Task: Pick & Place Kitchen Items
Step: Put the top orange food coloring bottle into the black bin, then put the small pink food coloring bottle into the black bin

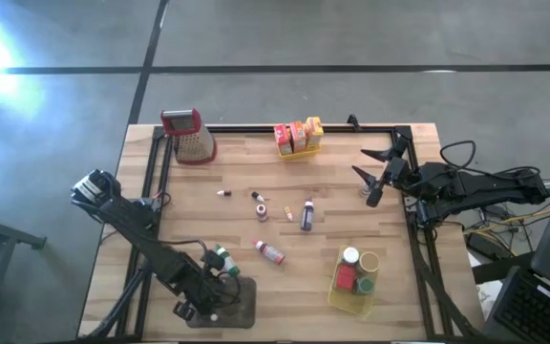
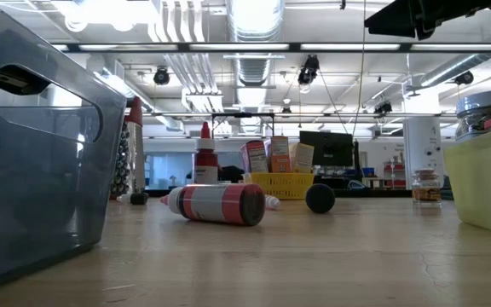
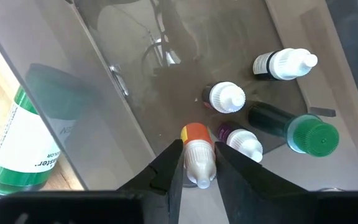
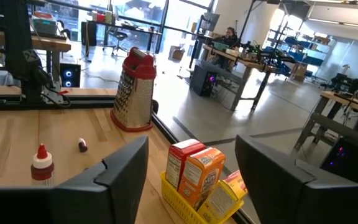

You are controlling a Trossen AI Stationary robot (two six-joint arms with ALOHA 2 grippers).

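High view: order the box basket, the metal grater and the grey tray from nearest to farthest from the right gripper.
From the right gripper, at the table's right side:
1. Yellow basket of boxes, at the far edge, toward the left arm's side of the gripper.
2. Metal grater, far-left corner.
3. Grey tray, near edge on the left, under the left gripper.

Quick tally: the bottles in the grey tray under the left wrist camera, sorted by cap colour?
white-capped bottles: 3
green-capped bottle: 1
orange-necked bottle, between the left claw fingers: 1
Total: 5
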